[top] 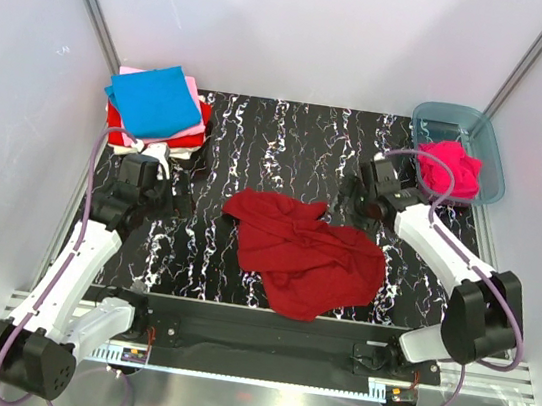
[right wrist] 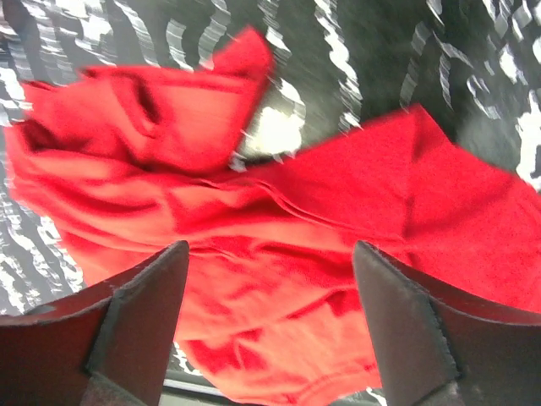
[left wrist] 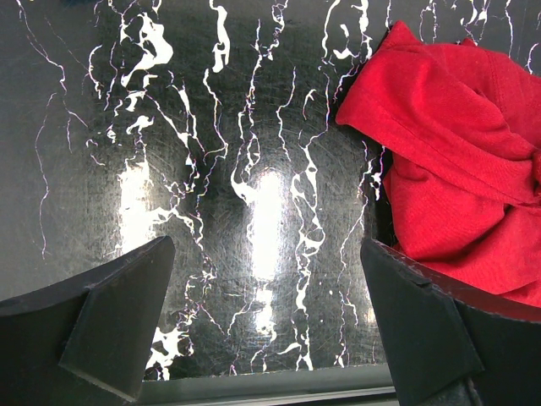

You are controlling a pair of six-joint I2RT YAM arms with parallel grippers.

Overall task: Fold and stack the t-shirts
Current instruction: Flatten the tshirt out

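Overhead wide, wrists close — sharing red shirt (top: 309, 254)

- The dark red t-shirt (right wrist: 279, 228) is motion-blurred in the right wrist view, and the left wrist view's right edge cuts it off.
- The bright blue shirt (top: 154, 101) hides all but the edges of the folded shirts (top: 197, 124) beneath it.

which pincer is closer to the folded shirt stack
Left. The left pincer is just on the near side of the folded stack; the right pincer is far across, beside the tub.
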